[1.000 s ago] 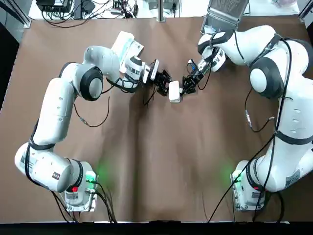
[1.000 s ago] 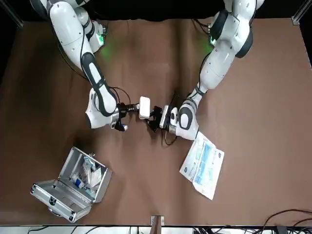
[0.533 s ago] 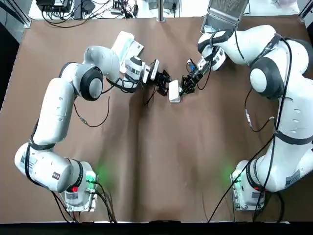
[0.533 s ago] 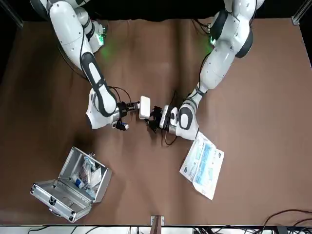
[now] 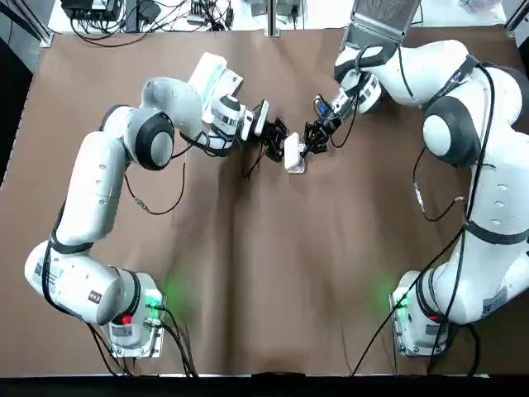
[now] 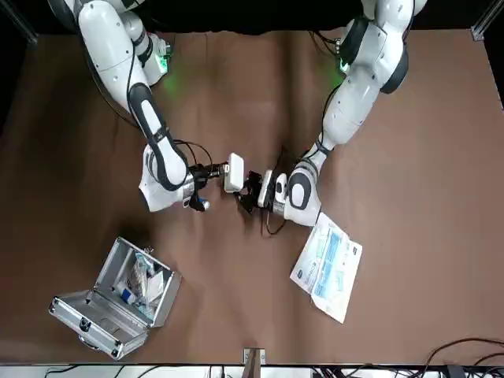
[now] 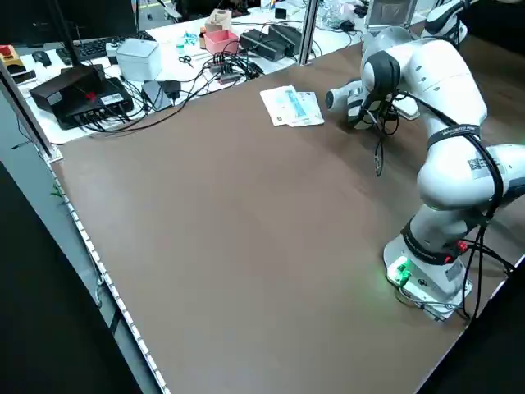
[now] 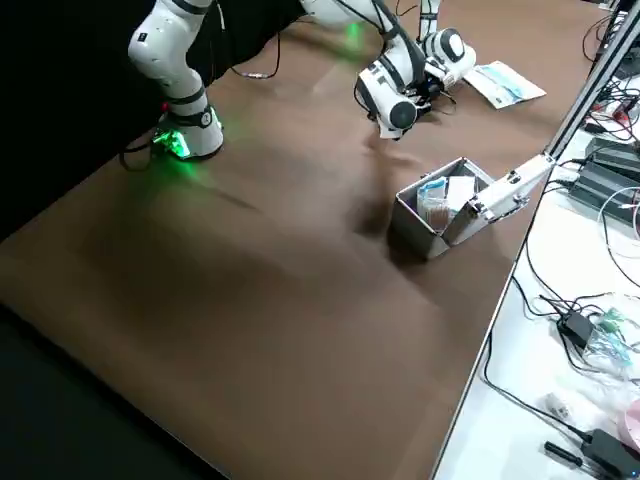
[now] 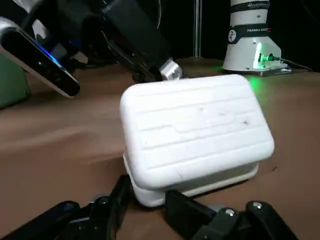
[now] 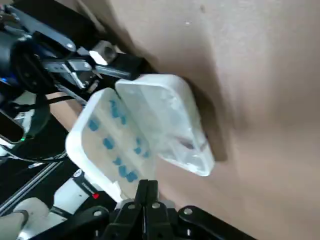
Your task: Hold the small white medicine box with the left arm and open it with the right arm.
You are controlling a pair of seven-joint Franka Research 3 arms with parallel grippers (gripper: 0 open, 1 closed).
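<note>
Above the table (image 5: 248, 273), the left gripper (image 5: 277, 142) is clamped on the near end of the small white medicine box (image 5: 293, 154), likely holding it steady for opening. Facing it, the right gripper (image 5: 312, 142) is pinched onto the edge of the lid (image 10: 100, 140), which tilts up off the base.

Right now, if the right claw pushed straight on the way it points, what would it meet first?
The white box, whose rim the right claw pinches; just behind it, probably the left claw holding it.
</note>
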